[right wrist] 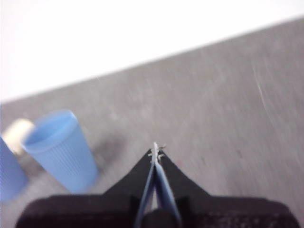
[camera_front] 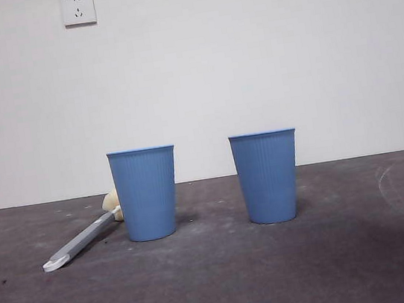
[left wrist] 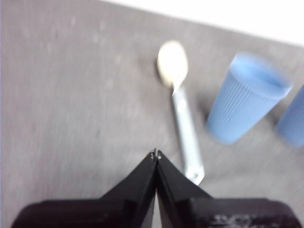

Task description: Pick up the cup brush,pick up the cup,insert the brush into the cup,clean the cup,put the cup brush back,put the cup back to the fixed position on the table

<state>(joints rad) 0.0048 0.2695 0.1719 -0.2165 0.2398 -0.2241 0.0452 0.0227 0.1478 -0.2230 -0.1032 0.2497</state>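
So nothing's been grabbed yet. Both mid-blue ribbed plastic cups stand upright on the dark grey matte surface (camera_front: pixel 221 284), and the cup brush (camera_front: pixel 86 239), the one with the long flat grey handle and cream-yellow oval sponge head, lies flat beside the cup nearest to it (camera_front: pixel 146 193). Its sponge end is tucked just behind that cup and the whitish handle tip points out toward the front. The other blue cup (camera_front: pixel 267 176) sits well apart on the far side from the brush.

Neither arm shows in the front view. Our left gripper (left wrist: pixel 156 155) hangs above the surface with its jaws pressed together, close to the brush's handle tip in the wrist view. Our right gripper (right wrist: pixel 156 151) is also closed and empty, with a blue cup (right wrist: pixel 61 149) off to one side of it.

The step in hand looks like picking up the brush, and we reckon the left gripper is the one for it. It needs to open its jaws first, line up across the flat handle, and take it mid-handle, clear of the cup beside it. The handle lies flat, so we'd go low and close gently, or it may skate away.
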